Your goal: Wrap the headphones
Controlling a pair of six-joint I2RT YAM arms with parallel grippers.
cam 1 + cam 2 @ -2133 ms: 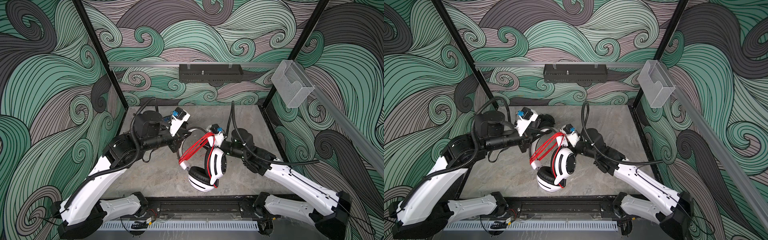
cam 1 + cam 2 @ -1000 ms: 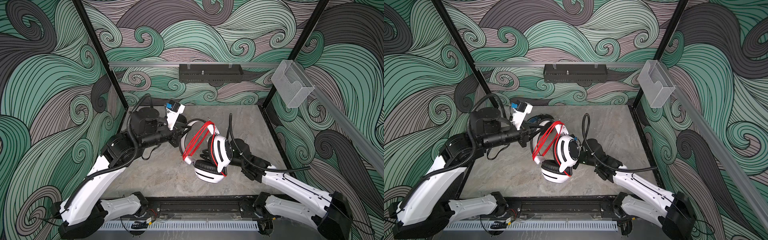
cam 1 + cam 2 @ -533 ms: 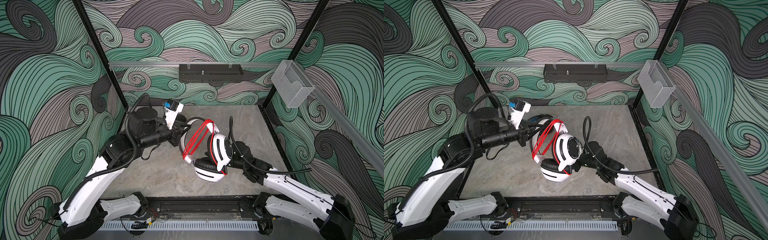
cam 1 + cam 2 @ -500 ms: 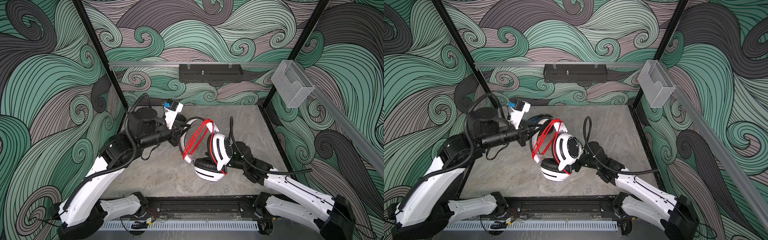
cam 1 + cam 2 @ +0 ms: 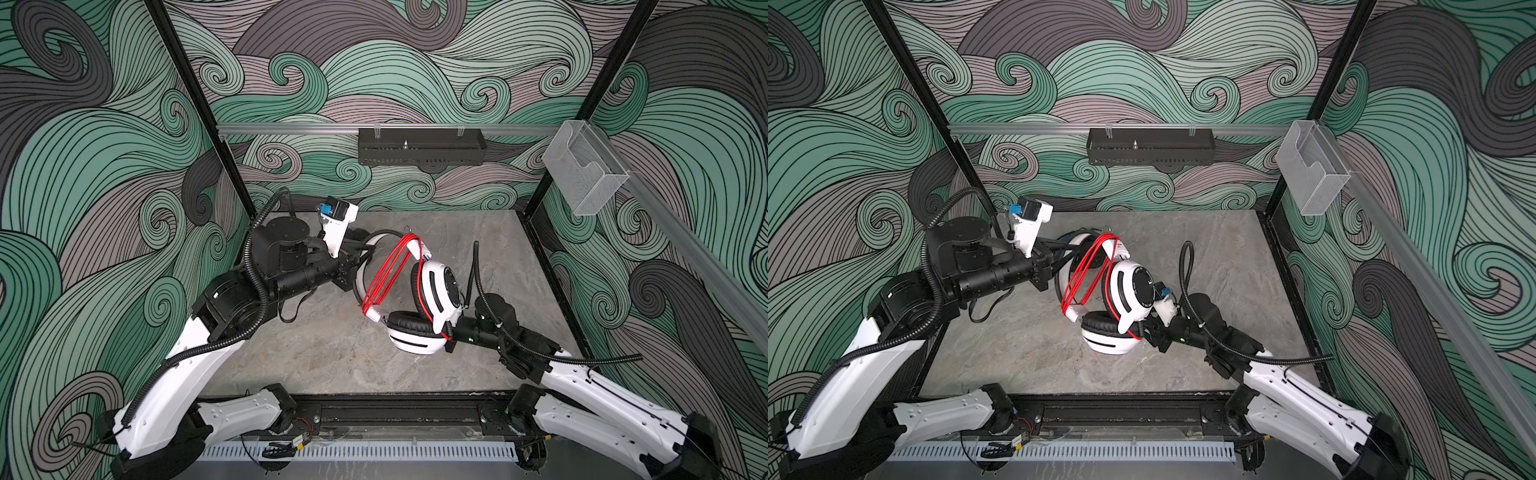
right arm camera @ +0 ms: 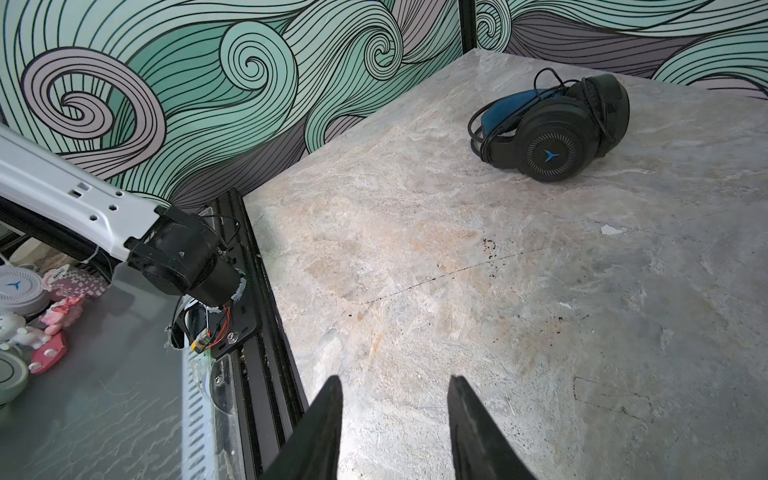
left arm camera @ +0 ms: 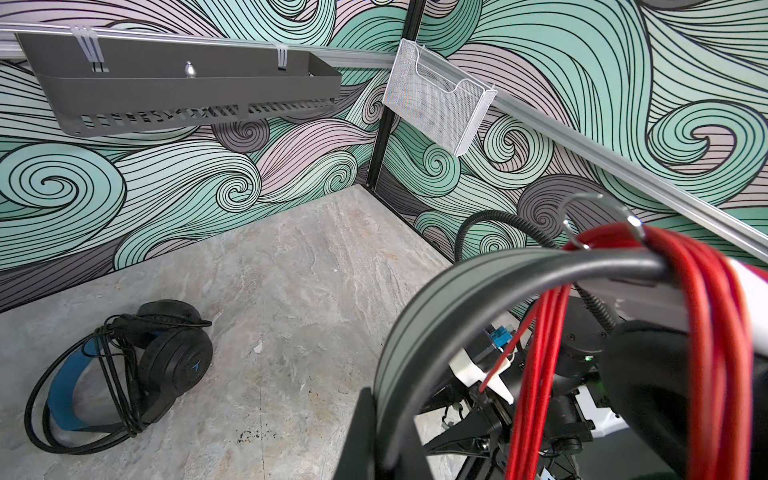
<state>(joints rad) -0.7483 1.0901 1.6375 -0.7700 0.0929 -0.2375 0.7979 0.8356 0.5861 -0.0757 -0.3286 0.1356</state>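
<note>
Right gripper (image 6: 395, 384): I am holding it low at the front of the table (image 5: 316, 357), just beside the lower ear cup (image 5: 411, 343). Its jaws are standing partly apart, with nothing between them in the right wrist view.
White-and-black headset (image 5: 436, 291): it is hanging mid-table between my two arms, one cup upright above the other. I cannot tell whether the lower cup is touching the table.
Red cable (image 5: 388, 270): it is lying in several turns across the headband (image 7: 457, 295), with one strand running down past the upright cup toward the right gripper.
Left gripper (image 7: 388, 432): it is clamping the headband, pinched tight on it and carrying the headset.
Black headset (image 7: 166, 361): it is lying at the far back on the left, well apart, its own cable bundled round it.
Step in hand, as I judge it: I am finishing the red wrap and letting go of the tail.
Doing it well: I am keeping the left clamp firm and backing the right jaws straight away from the cup, watching that they are not snagging the loose strand and dragging a turn off.
Change: two seconds back the right gripper was working up by the top of the band beside the coil. It is now sitting lower and nearer the front, and the cups are swung toward it.
</note>
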